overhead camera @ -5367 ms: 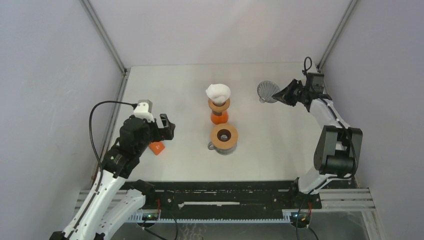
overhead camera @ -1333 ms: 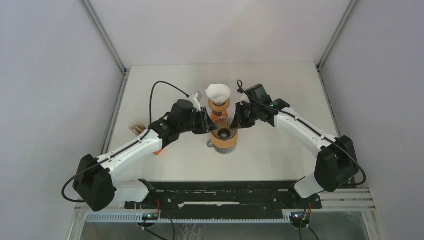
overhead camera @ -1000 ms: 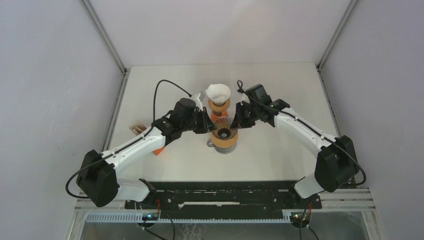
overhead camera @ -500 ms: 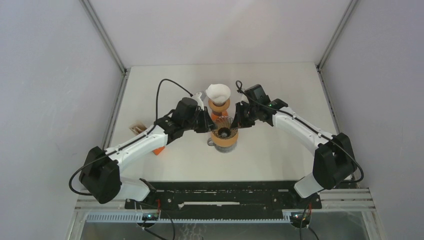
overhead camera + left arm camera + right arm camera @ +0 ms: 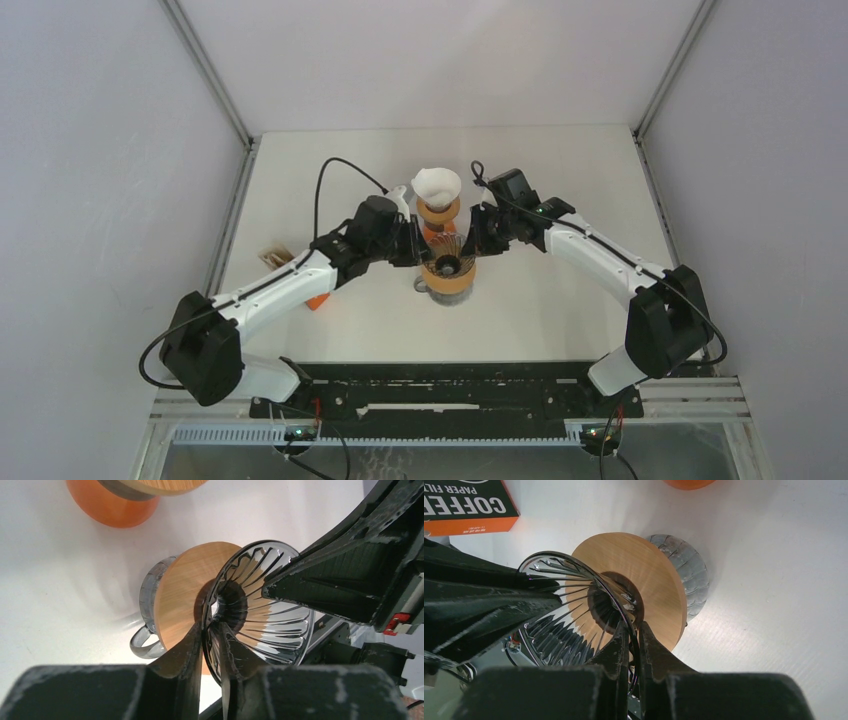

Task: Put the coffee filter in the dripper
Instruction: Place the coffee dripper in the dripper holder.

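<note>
The right claw [image 5: 633, 630] pinches the rim of the glass dripper [image 5: 569, 605] over a wooden collar [image 5: 651, 575].

Only one print can be read, in the right wrist view: an orange-and-black box [image 5: 471, 507] lying on the surface [image 5: 774, 555]. Its white capitals show "PAPER FILTE" above "COFFE", both cropped, so probably "paper filter" and "coffee".

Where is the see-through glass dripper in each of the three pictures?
Top view: the glass dripper is in the middle of the picture, on the wooden ring.
Left wrist view: middle, just right of the wooden ring, dripper here.
Right wrist view: middle, just left of the ring, dripper here.
Shared landmark: the wooden ring.
</note>
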### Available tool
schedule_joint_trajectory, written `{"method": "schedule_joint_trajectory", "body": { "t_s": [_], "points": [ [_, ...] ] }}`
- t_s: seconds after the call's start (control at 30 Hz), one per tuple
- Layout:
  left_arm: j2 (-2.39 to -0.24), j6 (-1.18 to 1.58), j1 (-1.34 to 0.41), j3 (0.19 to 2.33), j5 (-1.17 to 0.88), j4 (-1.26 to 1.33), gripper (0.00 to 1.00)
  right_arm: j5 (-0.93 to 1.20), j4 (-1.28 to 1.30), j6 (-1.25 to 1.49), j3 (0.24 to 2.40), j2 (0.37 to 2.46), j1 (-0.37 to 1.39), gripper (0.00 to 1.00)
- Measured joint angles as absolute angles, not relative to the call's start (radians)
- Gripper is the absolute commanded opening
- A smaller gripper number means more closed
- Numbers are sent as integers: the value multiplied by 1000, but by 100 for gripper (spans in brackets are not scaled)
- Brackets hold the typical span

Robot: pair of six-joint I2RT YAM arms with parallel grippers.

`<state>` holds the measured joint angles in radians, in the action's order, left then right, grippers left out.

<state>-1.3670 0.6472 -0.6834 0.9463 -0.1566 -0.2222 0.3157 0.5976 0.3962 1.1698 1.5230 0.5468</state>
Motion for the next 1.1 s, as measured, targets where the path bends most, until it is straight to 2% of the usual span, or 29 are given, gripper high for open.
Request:
{"method": "schedule_joint_trajectory", "body": {
  "t_s": [0.07, 0.3, 0.47, 0.8, 1.1],
  "points": [
    [-1370, 637, -693, 949, -154, -239, 27, 319, 595, 396, 1170, 1523, 551, 1],
    [-1371, 615, -715, 984, -140, -317, 41, 328, 597, 399, 1172, 1522, 560, 17],
    [-1371, 609, -716, 1025, -125, -340, 46, 321, 618, 397, 1175, 1522, 557, 30],
    [-1357, 602, -713, 1035, -89, -360, 57, 311, 681, 394, 1175, 1509, 547, 45],
    [-1255, 602, -704, 1035, -32, -369, 66, 315, 700, 394, 1185, 1435, 545, 59]
  ]
}}
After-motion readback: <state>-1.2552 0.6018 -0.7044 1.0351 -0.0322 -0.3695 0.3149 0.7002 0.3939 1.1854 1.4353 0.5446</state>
